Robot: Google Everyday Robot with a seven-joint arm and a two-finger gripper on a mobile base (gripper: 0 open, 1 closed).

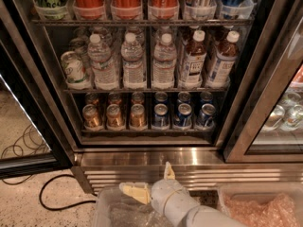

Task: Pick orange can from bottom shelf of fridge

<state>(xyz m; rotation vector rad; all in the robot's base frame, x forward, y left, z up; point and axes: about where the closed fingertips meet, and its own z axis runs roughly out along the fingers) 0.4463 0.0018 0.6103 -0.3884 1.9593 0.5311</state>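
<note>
Below the bottom shelf, in the camera view, the gripper hangs low in front of the fridge, just over a clear bin. Its two pale fingers are spread apart and hold nothing. The orange can stands on the left half of the bottom shelf, in the front row. Two more just like it stand to its left, and others stand behind. Blue cans fill the right half of the bottom shelf.

What could go wrong? The cans stand very close together, so I think a wide claw could bump the next can and tip it over. A blue one stands just right of the orange can, so the claw could grab the wrong one. The room over the bottom shelf is small, because the rack of water bottles sits right above it. The claw could hit that rack going in. A smooth round can may also slip if it is pinched off its middle.

Some things are hard to see. At the back of the bottom shelf it is dark, and the front cans hide most of the back ones. I cannot tell if the cans touch. The arm is cut off at the bottom edge.
</note>
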